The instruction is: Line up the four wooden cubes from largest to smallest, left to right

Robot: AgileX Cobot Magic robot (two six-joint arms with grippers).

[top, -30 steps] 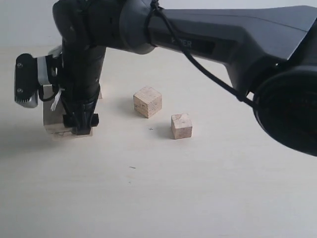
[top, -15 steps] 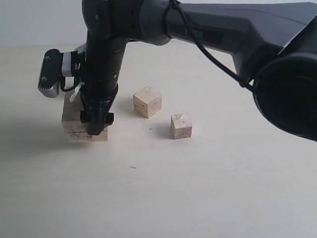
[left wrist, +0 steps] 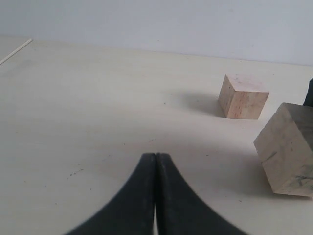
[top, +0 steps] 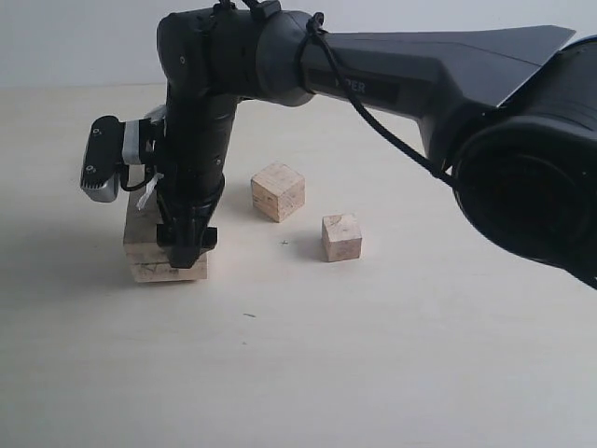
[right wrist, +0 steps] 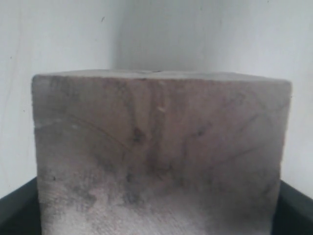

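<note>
My right gripper reaches across to the left of the table and is shut on the largest wooden cube, which sits at or just above the tabletop. That smudged cube fills the right wrist view, with the dark fingers at its sides. A mid-sized cube and the smallest visible cube stand on the table to its right. A fourth cube is hidden in the exterior view. My left gripper is shut and empty; its view shows the big cube and another cube beyond it.
The pale tabletop stretches open in front of the cubes. The right arm's thick black links span the upper scene, and its wrist camera sticks out to the left of the gripper.
My right gripper has carried the largest cube rightward and downward, from the far left toward the other cubes. The two free cubes have not moved.
</note>
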